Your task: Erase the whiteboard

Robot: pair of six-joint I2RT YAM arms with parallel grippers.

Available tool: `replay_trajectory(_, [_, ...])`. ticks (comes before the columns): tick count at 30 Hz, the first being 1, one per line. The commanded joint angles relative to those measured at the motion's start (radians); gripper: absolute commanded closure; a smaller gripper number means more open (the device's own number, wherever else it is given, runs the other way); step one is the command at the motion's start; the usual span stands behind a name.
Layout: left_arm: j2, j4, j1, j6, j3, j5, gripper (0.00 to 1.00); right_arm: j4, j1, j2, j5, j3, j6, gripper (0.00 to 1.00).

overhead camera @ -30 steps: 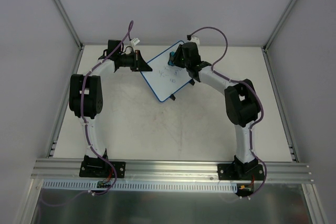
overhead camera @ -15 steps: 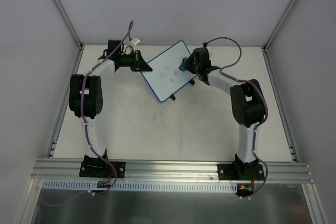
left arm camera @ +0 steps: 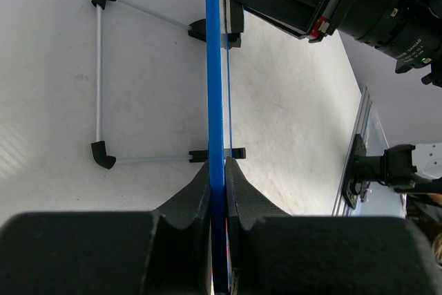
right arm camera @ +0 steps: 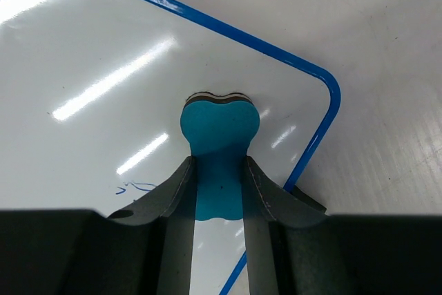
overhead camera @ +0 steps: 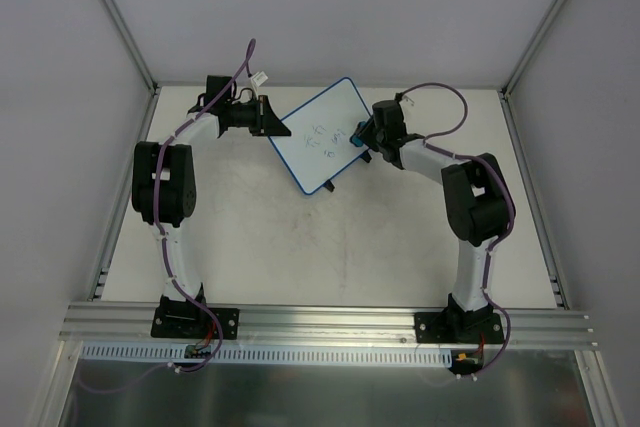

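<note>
The whiteboard (overhead camera: 322, 137) stands tilted at the back middle of the table, white with a thin blue rim and faint blue marks. My left gripper (overhead camera: 270, 125) is shut on its left edge; in the left wrist view the blue rim (left arm camera: 216, 101) runs edge-on between my closed fingers (left arm camera: 217, 191). My right gripper (overhead camera: 358, 135) is shut on a small blue bone-shaped eraser (right arm camera: 219, 143), pressed against the board's face (right arm camera: 103, 88) near its right rounded corner. A blue scribble (right arm camera: 135, 188) shows left of the fingers.
The board's wire stand with black clip feet (left arm camera: 103, 77) rests on the white table behind it. Grey walls close in the back and sides (overhead camera: 60, 47). An aluminium rail (overhead camera: 330, 322) runs along the near edge.
My right gripper has slid the eraser from the board's upper middle toward its right edge, and the right arm has swung rightward. The left gripper and the board have stayed put.
</note>
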State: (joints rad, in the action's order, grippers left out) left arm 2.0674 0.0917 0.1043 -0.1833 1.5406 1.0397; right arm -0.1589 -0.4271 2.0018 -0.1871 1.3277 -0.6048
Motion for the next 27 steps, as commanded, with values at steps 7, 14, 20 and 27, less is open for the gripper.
replay_trajectory(7, [0.01,0.022,0.071,0.13,0.003,-0.029,1.0,0.167,-0.11,0.049,0.002,0.079,0.154,1.0])
replay_trajectory(14, [0.011,0.023,0.071,0.133,0.001,-0.029,1.0,0.128,-0.194,0.09,0.037,0.212,0.275,1.0])
replay_trajectory(20, [0.01,0.025,0.069,0.134,0.0,-0.029,1.0,0.088,-0.219,0.13,0.129,0.274,0.315,1.0])
replay_trajectory(27, [0.008,0.026,0.072,0.136,-0.002,-0.033,1.0,0.067,-0.259,0.147,0.17,0.329,0.398,1.0])
